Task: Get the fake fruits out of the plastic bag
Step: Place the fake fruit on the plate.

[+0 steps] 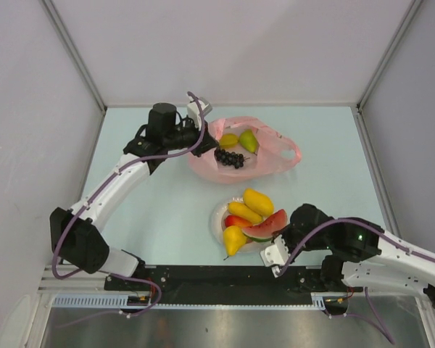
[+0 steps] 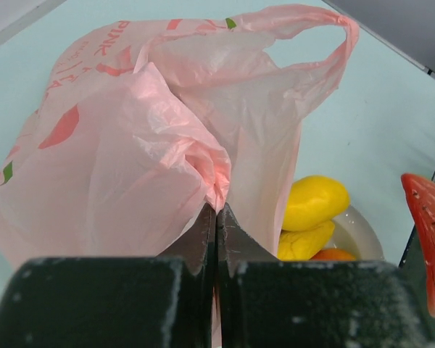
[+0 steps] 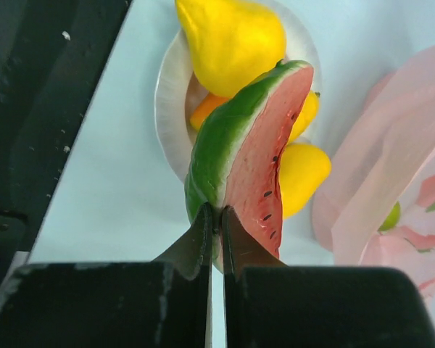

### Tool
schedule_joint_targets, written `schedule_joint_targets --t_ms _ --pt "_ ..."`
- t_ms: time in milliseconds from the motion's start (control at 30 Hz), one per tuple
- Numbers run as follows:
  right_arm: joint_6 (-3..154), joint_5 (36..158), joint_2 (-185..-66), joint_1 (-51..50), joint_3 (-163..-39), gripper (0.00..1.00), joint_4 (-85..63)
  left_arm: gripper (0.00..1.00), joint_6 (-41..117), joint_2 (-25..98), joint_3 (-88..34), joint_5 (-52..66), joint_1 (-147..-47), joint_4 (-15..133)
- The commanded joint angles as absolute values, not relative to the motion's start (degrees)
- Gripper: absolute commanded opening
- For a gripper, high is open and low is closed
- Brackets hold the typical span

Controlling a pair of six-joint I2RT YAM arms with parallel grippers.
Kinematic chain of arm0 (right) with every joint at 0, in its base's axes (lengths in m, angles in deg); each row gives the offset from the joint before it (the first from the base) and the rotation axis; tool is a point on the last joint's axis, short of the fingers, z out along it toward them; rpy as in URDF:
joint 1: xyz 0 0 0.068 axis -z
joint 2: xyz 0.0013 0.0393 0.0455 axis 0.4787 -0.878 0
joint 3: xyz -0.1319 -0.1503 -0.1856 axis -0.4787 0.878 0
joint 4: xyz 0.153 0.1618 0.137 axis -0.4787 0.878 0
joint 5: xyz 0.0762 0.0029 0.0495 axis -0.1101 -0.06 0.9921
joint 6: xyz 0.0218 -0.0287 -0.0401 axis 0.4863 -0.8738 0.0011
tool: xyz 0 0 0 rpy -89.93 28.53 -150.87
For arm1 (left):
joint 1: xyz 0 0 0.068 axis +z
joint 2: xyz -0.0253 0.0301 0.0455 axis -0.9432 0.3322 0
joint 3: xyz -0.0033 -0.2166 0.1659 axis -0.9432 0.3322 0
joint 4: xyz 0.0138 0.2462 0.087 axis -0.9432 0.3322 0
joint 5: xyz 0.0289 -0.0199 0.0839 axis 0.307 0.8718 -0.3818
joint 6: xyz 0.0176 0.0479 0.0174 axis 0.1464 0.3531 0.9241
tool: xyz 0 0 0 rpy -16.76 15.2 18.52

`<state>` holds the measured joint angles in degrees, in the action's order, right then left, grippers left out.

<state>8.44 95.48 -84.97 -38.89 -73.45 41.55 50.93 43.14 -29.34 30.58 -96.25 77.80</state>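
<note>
While three fruits lie inside the bag, we enter the step in hand as the delivery of one slice to the plate.

Item 1, plastic bag: pink and crinkled, on the tabletop, upper middle of the overhead view. The left jaws are pressed together on a fold of its rim at the bag's left side. We judge they hold the mouth up and open.

Item 2, contents of the bag: yellow fruit, green pear and grape bunch, close together and showing through the opening.

Item 3, watermelon slice: pinched at its lower tip by the right jaws, rind to the left in the right wrist view. It is poised at the plate's right edge. We cannot tell whether it touches the plate.

Item 4, plate: white and round, lower middle of the overhead view, below the bag and apart from it. It holds a yellow pear, yellow mango pieces and a reddish piece that is partly hidden.

Next move, as we judge it: lower the slice into a free gap beside the mango pieces and spread the right jaws. After that, reach up the frame into the held-open mouth for the grape bunch, which lies nearest the plate. The left pinch should keep hold so that the thin film does not fall over the fruit.
</note>
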Motion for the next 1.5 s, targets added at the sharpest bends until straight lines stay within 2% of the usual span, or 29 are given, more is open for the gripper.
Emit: schedule_joint_targets --t_ms 0,100,567,867,1467 --pt "4.95 87.13 -76.93 -40.92 -63.52 0.00 33.25 0.00 54.60 39.57 -28.67 30.80 -96.52 79.59" --pt "3.55 82.57 -70.16 -43.55 -56.39 0.00 22.72 0.00 54.77 38.34 -27.09 30.27 -96.52 79.68" --pt "-9.89 72.53 -56.01 -49.27 -34.13 0.00 -0.77 0.00 55.03 35.70 -22.77 29.22 -96.26 79.68" --pt "-9.29 73.06 -54.24 -49.45 -30.70 0.00 -1.22 0.00 54.16 37.28 -23.57 29.22 -96.00 78.36" --pt "-5.25 75.87 -51.86 -50.06 -30.96 0.00 11.87 0.00 53.98 36.31 -21.55 29.13 -96.00 78.36"
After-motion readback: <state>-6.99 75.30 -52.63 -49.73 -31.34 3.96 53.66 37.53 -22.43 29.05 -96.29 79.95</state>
